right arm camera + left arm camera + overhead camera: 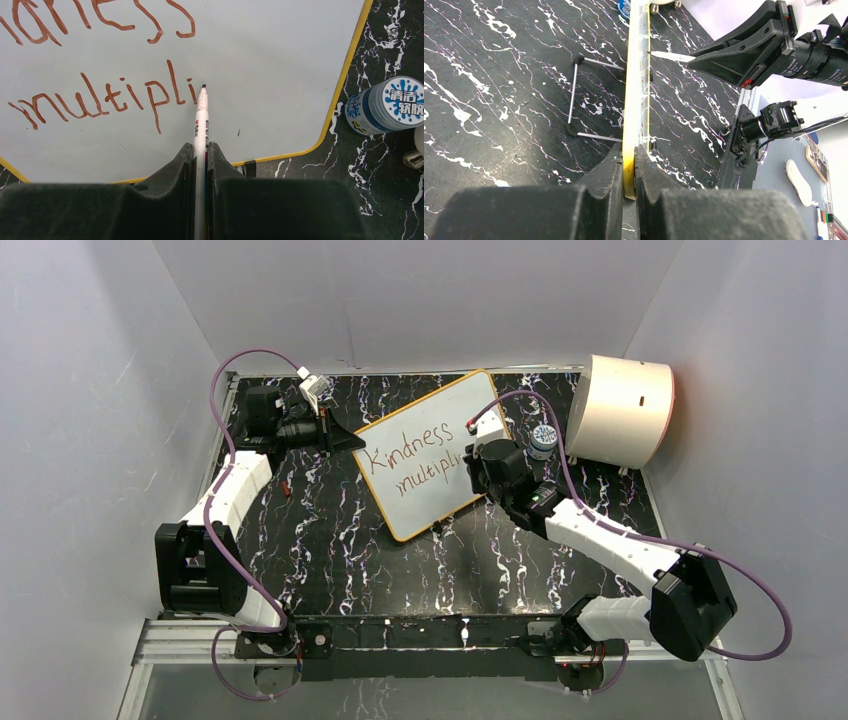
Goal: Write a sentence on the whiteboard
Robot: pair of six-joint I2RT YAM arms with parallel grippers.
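1. Nearest to the arm bases lies the black marbled mat (330, 550). The whiteboard (420, 510) is on it near the middle, turned at a slant and propped on a thin wire stand (573, 90).
2. The right gripper (200, 150) has its fingers pressed together on a white marker (202, 112), pinching the barrel. The dark tip points at the board just to the right of the last letter. I cannot tell if the tip touches the surface.
3. The sentence (95, 100) is in dark red. The upper line, "Kindness", looks complete, and the lower line reads "multipli" so far.
4. I judge that most of the writing is done. The second word seems unfinished, so a few letters are probably left.
5. The left gripper (629, 165) pinches the yellow rim at the left edge of the board, which should keep it steady.
6. Farther away, a small bottle with a blue label (387, 102) stands just beside the board's right corner, apart from it. Beyond the bottle is a cream drum (620, 410).
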